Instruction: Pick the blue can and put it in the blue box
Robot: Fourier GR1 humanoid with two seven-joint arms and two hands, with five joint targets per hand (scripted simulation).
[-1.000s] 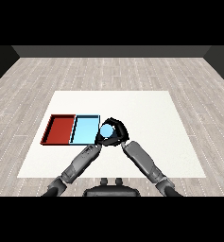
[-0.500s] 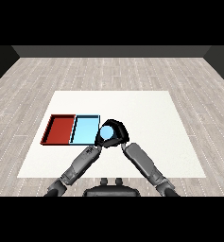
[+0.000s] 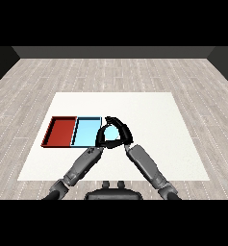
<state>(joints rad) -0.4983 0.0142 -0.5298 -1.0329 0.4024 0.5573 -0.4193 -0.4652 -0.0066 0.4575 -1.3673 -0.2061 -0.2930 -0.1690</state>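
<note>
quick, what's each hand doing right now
Left hand: at the blue can, just right of the light blue tray; whether it is holding the can cannot be told.
Right hand: close beside the left hand.

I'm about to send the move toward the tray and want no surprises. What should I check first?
1. Left hand fingers curled round the blue can: cannot tell.
2. Can over the light blue tray: not ok, it sits just right of the tray's edge.
3. Nothing lying in the light blue tray: ok.
4. Right hand out of the path: cannot tell, it is close beside the left hand.
</note>
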